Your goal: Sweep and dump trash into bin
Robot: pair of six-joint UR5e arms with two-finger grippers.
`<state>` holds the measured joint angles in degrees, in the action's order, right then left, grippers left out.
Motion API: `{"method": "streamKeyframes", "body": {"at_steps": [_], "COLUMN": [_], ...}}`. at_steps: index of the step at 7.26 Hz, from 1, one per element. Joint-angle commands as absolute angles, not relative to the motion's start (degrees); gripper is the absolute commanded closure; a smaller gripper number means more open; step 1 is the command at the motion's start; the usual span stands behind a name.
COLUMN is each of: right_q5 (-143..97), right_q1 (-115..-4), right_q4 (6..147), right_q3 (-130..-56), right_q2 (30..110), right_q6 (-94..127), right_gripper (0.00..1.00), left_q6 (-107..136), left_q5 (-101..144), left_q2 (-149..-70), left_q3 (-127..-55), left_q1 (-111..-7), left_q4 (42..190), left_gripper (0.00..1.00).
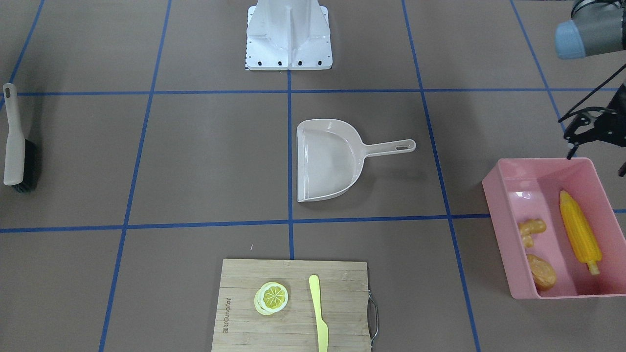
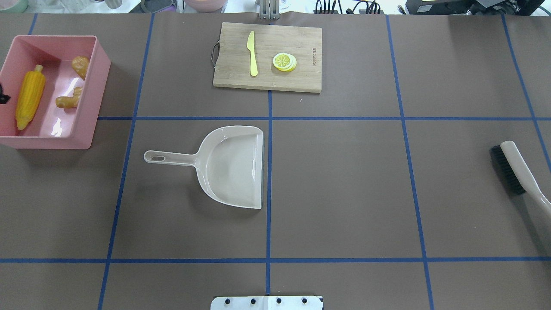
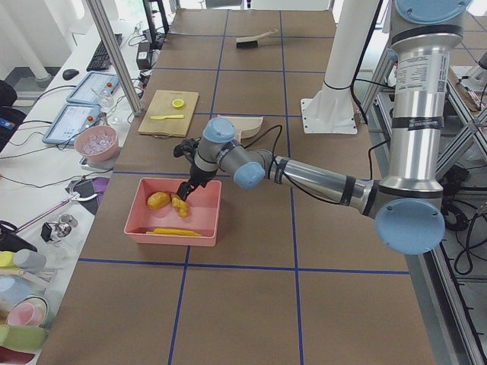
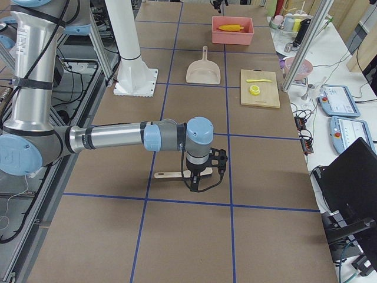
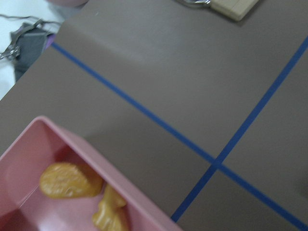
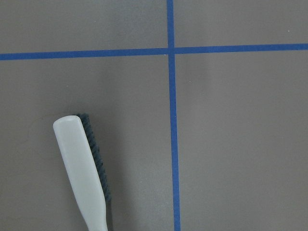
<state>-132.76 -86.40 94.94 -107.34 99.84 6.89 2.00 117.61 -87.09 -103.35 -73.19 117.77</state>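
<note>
The left hand hangs over the pink bin, clear of its walls. Its fingers look spread, with nothing between them. All the trash lies below this hand, inside the bin. The corn is stretched along one long wall. The ginger and the potato sit by the opposite wall, close together, with the potato farther out from the hand than the ginger. The left wrist view shows those two pieces in a corner of the bin.

The dustpan lies flat on the table, well apart from the left hand and toward the table's middle. Its handle points back toward that hand's side.

The right hand shows clearly only in the side view from the robot's right. There it hovers just above the brush, and it is open. The brush lies on the table beneath it, and the right wrist view looks down on the brush head and its dark bristles.

The cutting board is well away from both hands, at the table edge opposite the robot. On it a lemon slice and a knife lie side by side without touching.
</note>
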Motion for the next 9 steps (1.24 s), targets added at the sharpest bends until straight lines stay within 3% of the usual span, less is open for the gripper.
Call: {"method": "streamKeyframes", "body": {"at_steps": [1, 2, 5, 9], "right_q5": [-132.8, -132.54, -132.62, -132.1], "right_q1": [-86.4, -86.4, -86.31, -86.31], "right_q4": [94.92, 95.01, 94.92, 94.92], "right_q3": [-107.05, -106.88, -107.22, -106.96], "right_q2": [99.84, 99.93, 98.62, 98.53], "right_q6": [6.86, 6.77, 6.77, 6.77], "right_gripper": [0.0, 0.0, 0.0, 0.0], "left_q6": [2.29, 2.29, 1.94, -4.03], "left_q5": [121.0, 126.85, 135.43, 135.44], "left_q2": [-79.12, -79.45, -85.51, -85.6], "left_q3": [-101.88, -99.69, -99.23, -93.61], "left_q1": [-84.43, -90.03, -94.04, -93.96], "left_q4": [114.55, 109.3, 88.37, 88.33], "left_gripper": [0.02, 0.02, 0.01, 0.02]}}
